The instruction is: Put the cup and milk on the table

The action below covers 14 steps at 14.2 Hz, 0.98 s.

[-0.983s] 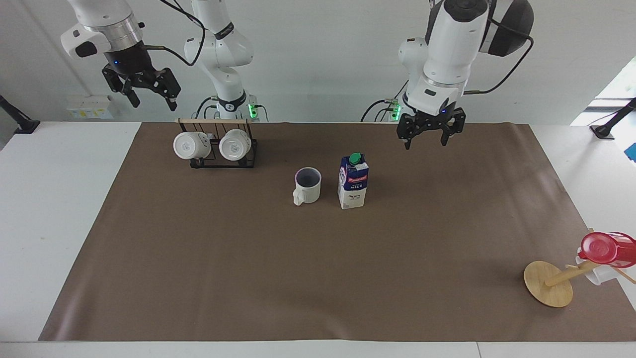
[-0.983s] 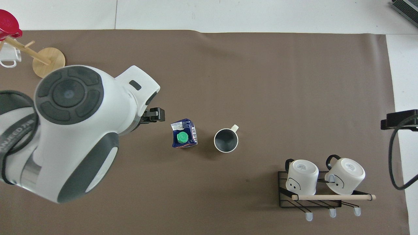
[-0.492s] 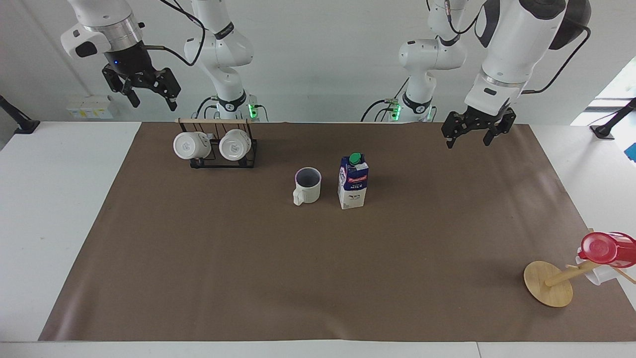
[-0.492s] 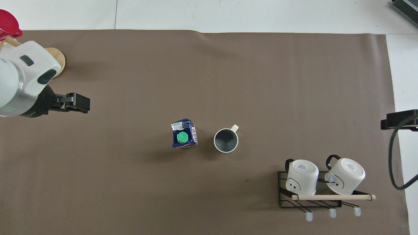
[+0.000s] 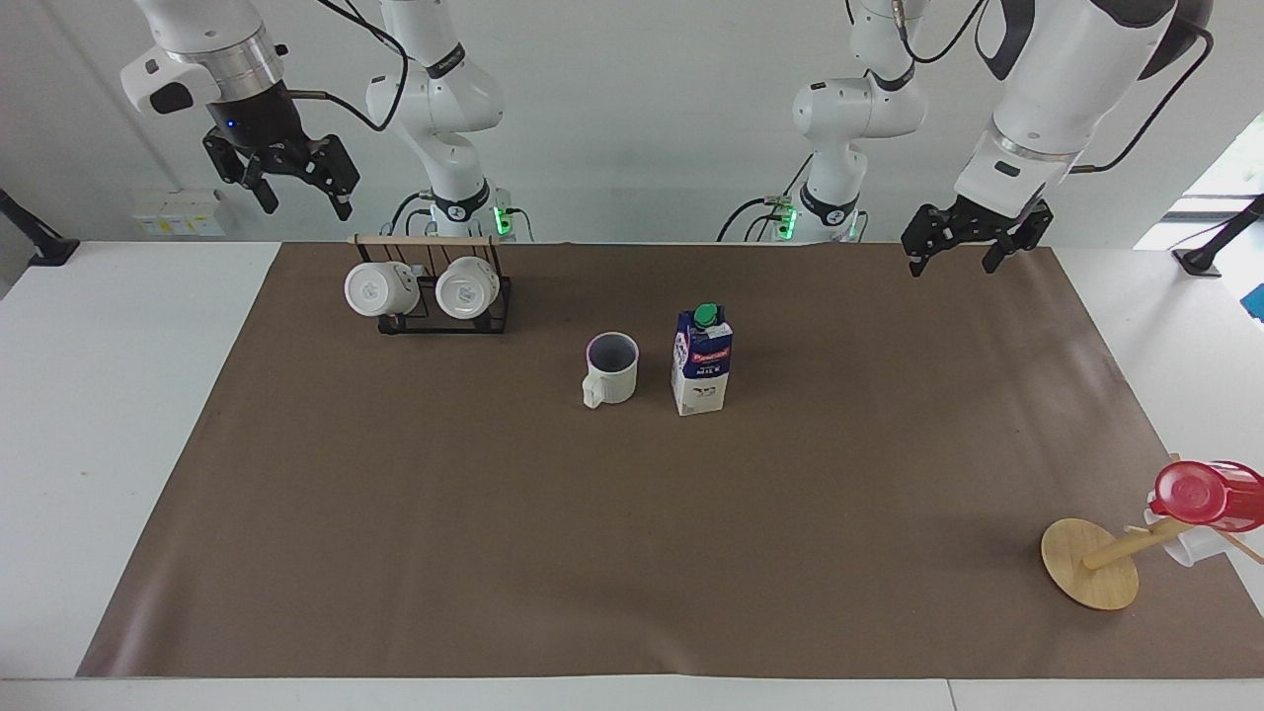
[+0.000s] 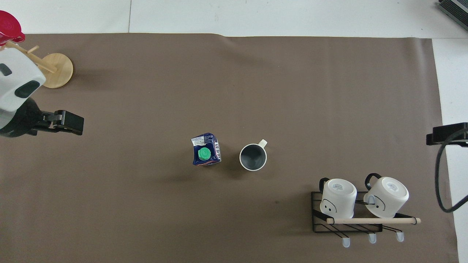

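Note:
The cream-white cup (image 5: 610, 367) stands upright on the brown-sheeted table (image 5: 632, 553), its handle pointing away from the robots; it also shows in the overhead view (image 6: 253, 157). The blue-and-white milk carton (image 5: 702, 361) with its green cap stands upright beside the cup, toward the left arm's end, and shows in the overhead view (image 6: 206, 154). My left gripper (image 5: 951, 269) is open and empty, raised over the sheet at the left arm's end. My right gripper (image 5: 306, 209) is open and empty, raised to one side of the mug rack.
A black wire rack (image 5: 434, 306) holding two white mugs stands near the right arm's base. A wooden mug tree with a round disc base (image 5: 1091, 563) and a red cup (image 5: 1200, 492) stands at the left arm's end, farther from the robots.
My left gripper has swung away from beside the milk carton toward the left arm's end of the table and risen. The cup, the milk and the right arm have not moved.

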Tool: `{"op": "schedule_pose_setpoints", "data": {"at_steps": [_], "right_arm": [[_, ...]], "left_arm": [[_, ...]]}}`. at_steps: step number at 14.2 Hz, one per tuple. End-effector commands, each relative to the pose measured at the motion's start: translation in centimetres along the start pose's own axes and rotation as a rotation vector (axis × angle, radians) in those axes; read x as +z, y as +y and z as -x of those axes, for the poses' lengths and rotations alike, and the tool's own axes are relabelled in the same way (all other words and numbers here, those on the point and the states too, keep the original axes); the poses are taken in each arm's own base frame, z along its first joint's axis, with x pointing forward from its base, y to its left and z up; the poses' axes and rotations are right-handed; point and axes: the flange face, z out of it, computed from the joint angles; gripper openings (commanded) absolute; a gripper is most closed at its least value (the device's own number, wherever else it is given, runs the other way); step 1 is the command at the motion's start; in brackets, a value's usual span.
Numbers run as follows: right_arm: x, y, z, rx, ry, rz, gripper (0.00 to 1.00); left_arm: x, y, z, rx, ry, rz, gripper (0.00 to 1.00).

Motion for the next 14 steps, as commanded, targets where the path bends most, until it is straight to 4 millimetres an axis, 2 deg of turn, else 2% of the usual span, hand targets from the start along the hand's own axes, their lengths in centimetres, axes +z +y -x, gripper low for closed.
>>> {"op": "schedule_pose_setpoints", "data": {"at_steps": [1,4,7,10,12,14], "right_arm": [[0.0,-0.1,0.6,0.007,-0.009,-0.005,1.00],[0.0,-0.1,0.6,0.007,-0.009,-0.005,1.00],[0.0,0.1,0.6,0.010,-0.012,-0.004,1.00],[-0.2,-0.7,0.4,-0.018,0.001,0.002,1.00],[-1.0,-0.4,-1.1,-0.013,-0.045,0.011,1.00],[-0.9,-0.9,-2.3,-0.015,-0.055,0.019,1.00]], "left_arm": [[-0.6,-2.6,0.6,0.024,-0.026,0.014,1.00],[-1.2,-3.4,1.0,0.035,-0.018,0.017,1.00],[-1.2,-3.2,1.0,0.038,-0.016,0.018,1.00],[-1.3,-3.3,1.1,0.032,-0.022,0.018,1.00],[-1.2,-3.3,1.2,0.034,-0.025,0.018,1.00],[-1.5,-3.2,1.3,0.038,-0.019,0.017,1.00]]}}
